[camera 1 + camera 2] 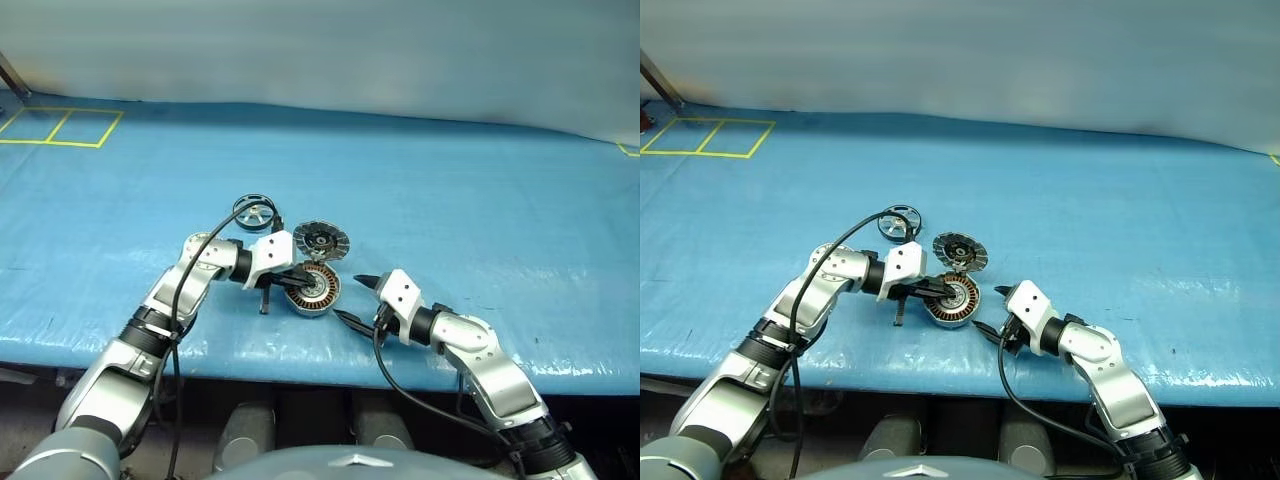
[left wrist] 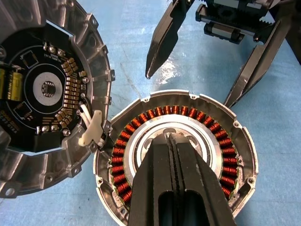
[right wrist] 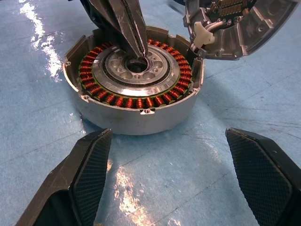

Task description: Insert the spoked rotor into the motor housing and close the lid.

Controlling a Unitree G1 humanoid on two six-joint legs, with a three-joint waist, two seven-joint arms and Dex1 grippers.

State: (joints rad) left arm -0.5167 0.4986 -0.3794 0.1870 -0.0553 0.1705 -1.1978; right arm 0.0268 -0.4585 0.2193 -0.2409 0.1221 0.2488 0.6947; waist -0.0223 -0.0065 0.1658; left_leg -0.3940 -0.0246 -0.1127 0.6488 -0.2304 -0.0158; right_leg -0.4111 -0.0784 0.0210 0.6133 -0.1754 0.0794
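Note:
The motor housing (image 1: 318, 292), a silver cup ringed with copper windings, lies on the blue table near the front edge. Its lid (image 1: 320, 241) stands swung open behind it on the hinge, its dark inner face showing (image 2: 44, 89). The spoked rotor (image 1: 256, 213) rests flat on the table behind my left arm, apart from both grippers. My left gripper (image 1: 304, 283) is shut with nothing in it, and its tips sit over the housing's central hub (image 3: 136, 63). My right gripper (image 1: 349, 298) stands open just to the right of the housing, its fingers (image 3: 89, 162) spread wide and holding nothing.
The blue table cover (image 1: 480, 220) stretches wide behind and to both sides. Yellow tape squares (image 1: 60, 127) mark the far left corner. The table's front edge (image 1: 300, 365) runs just below the grippers. A black cable (image 1: 215, 240) loops over my left forearm.

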